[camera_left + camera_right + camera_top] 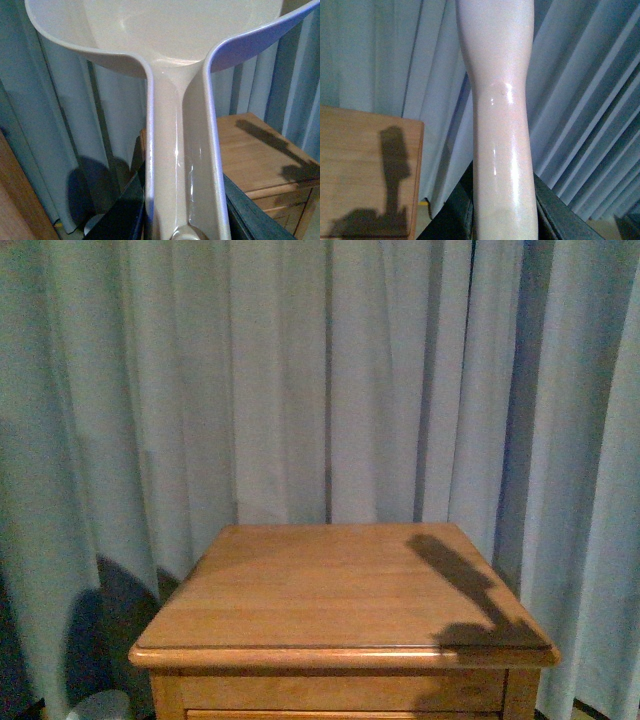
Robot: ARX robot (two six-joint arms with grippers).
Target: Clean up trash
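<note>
Left wrist view is showing the left hand pinching a dustpan; the right hand is pinching a pale handle.

Bench: wooden, top bare, drawer front below its front edge | Shadow: dark, angled across the bench's right front corner | Curtain: grey-blue, pleated, behind the bench | Floor, left of bench: pale round object, unidentifiable | Dustpan: pale, glossy | Handle: pale, upright.
</note>
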